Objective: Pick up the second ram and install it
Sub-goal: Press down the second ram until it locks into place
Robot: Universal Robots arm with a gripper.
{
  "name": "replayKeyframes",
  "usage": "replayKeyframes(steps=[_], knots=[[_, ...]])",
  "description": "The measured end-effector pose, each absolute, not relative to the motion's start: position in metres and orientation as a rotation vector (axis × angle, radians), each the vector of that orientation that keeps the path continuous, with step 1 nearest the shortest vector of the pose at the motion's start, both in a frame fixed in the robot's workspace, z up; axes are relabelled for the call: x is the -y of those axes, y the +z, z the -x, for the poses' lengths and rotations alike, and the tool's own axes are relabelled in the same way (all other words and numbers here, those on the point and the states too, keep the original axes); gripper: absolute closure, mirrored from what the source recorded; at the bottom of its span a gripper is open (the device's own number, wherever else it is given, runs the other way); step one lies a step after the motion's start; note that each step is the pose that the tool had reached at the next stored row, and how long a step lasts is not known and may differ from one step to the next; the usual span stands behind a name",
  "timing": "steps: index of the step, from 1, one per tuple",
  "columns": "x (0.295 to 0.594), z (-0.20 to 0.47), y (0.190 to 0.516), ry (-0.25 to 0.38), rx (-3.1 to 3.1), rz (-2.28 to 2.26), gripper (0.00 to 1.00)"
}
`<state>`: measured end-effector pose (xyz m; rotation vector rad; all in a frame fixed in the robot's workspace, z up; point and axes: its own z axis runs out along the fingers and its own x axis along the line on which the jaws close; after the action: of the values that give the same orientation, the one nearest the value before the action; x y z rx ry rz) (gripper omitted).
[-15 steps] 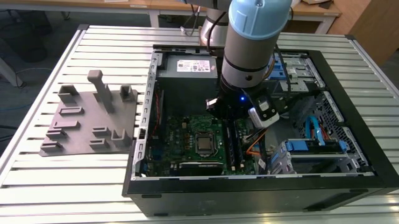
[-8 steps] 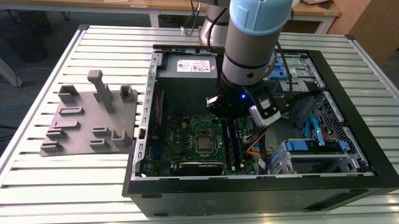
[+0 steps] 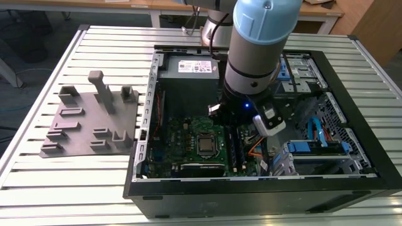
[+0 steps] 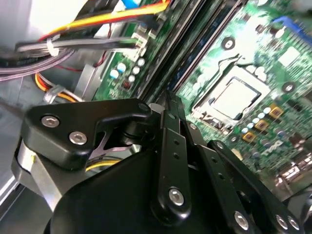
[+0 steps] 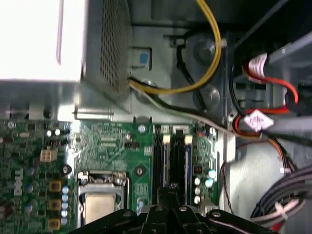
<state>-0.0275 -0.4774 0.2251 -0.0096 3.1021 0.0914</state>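
The second ram (image 3: pixel 237 151) is, as far as I can judge, the dark stick standing in the memory slots just to the exterior view's right of the processor socket (image 3: pixel 206 144); in the exterior view my arm (image 3: pixel 254 52) reaches down into the open computer case (image 3: pixel 351 188) and my gripper (image 3: pixel 234 123) sits right over those slots, while the grey moulded tray (image 3: pixel 88 123) on the slatted table (image 3: pixel 37 188) looks to carry no stick. In the second wrist view my gripper (image 4: pixel 171 100) has its black fingers (image 4: pixel 170 146) drawn close together, tips pointing down at the long slots (image 4: pixel 195 53) beside the socket (image 4: pixel 233 99), but I cannot tell whether anything thin is pinched between them. In the first wrist view the fingertips (image 5: pixel 171 187) meet directly above the slot bank (image 5: pixel 171 156), where a bluish strip (image 5: pixel 188 158) runs along one slot; the tips seem to touch its upper edge or stand just above it. My judgement: the pickup is done and the stick is at or in its slot, with seating not confirmed, since the end clips are too hidden to read.
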Motion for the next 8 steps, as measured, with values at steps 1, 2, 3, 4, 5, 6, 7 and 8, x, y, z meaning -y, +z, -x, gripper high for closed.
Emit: replayKeyframes(steps=[1,2,3,4,5,6,7,8], knots=[[0.481,0.027,0.225,0.091,-3.102,0.010,0.93],[0.484,0.027,0.225,0.091,-3.102,0.010,0.93],[0.486,0.028,0.225,0.091,-3.102,0.010,0.93],[0.489,0.028,0.225,0.091,-3.102,0.009,0.93],[0.491,0.028,0.225,0.090,-3.102,0.010,0.93],[0.492,0.028,0.225,0.090,-3.102,0.010,0.93],[0.493,0.028,0.225,0.089,-3.102,0.010,0.93],[0.493,0.028,0.224,0.089,-3.102,0.009,0.93]])
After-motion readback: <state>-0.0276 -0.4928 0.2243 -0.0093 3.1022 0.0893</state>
